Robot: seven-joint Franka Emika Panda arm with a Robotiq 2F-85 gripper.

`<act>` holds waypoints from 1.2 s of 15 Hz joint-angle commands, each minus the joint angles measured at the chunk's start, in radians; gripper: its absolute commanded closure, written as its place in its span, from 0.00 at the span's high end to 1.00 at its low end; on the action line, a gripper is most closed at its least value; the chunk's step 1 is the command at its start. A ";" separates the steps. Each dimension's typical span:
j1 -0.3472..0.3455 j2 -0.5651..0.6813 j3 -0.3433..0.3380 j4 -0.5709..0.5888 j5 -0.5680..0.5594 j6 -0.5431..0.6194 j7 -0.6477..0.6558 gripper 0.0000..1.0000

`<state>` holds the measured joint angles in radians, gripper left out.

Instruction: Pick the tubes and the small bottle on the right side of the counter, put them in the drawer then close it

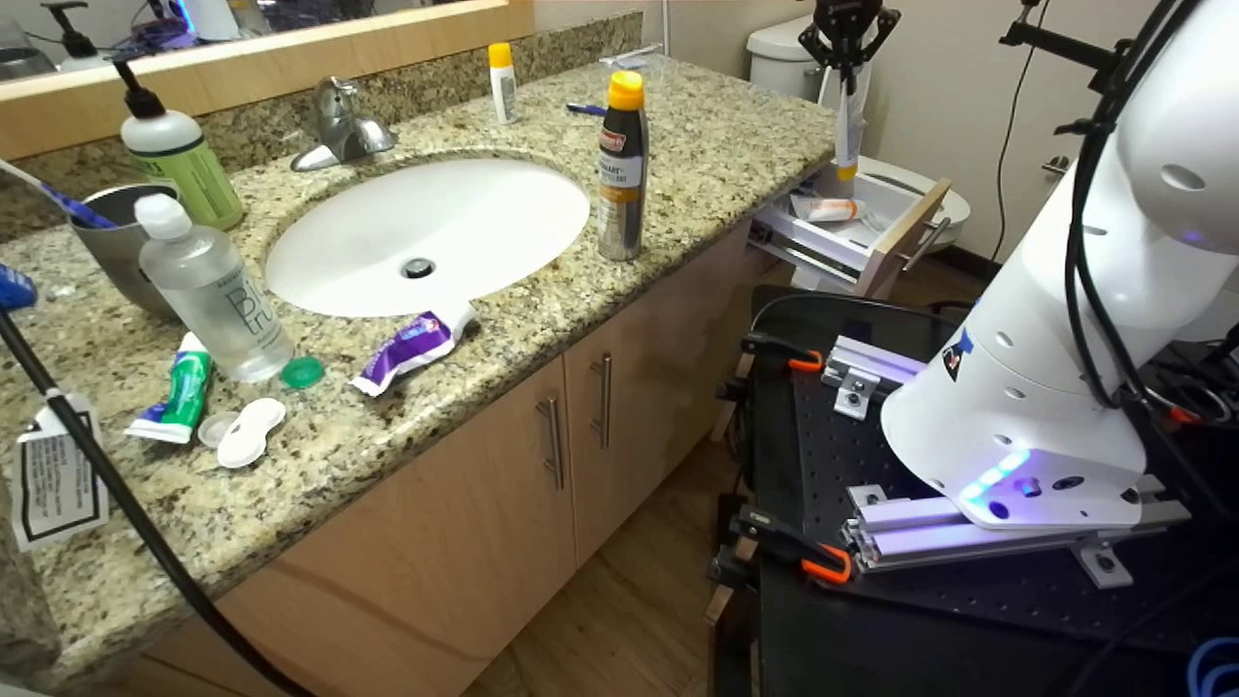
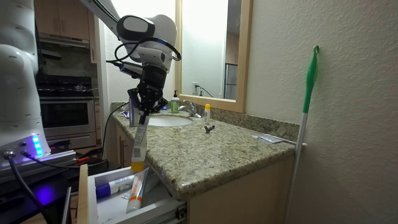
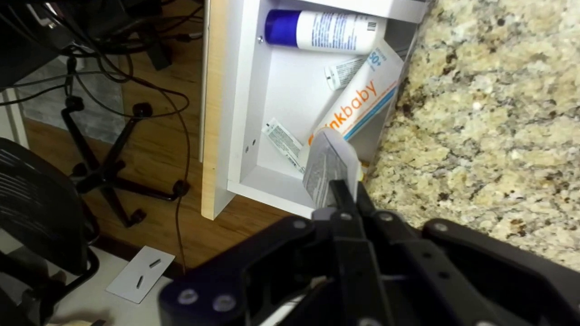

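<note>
My gripper (image 2: 144, 118) is shut on a whitish tube with a yellow cap (image 2: 140, 146). The tube hangs cap down over the open drawer (image 2: 83, 193), beside the counter edge; it also shows in the wrist view (image 3: 327, 165). Inside the drawer lie a white tube with orange print (image 3: 355, 102), a white bottle with a blue cap (image 3: 335, 32) and small whitish tubes (image 3: 283, 139). The held tube covers part of the orange-print tube in the wrist view. A small white bottle with a yellow-orange cap (image 1: 502, 87) stands upright on the counter by the backsplash.
A tall grey can with a yellow cap (image 1: 621, 184) stands at the counter's front edge by the sink (image 1: 426, 232). A dark blue razor-like item (image 2: 209, 128) and a flat packet (image 2: 270, 138) lie on the counter. The purple-and-white tube (image 1: 414, 350) lies before the sink.
</note>
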<state>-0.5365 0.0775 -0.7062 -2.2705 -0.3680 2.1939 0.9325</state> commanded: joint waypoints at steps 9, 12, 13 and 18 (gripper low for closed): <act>0.016 0.054 -0.078 0.016 -0.046 0.055 -0.120 0.01; 0.025 0.054 -0.092 0.023 -0.085 0.022 -0.132 0.01; 0.027 0.056 -0.094 0.024 -0.095 0.019 -0.130 0.01; 0.041 0.057 -0.094 0.022 -0.121 -0.032 -0.121 0.01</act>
<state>-0.5160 0.1299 -0.7881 -2.2621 -0.4776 2.2062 0.8294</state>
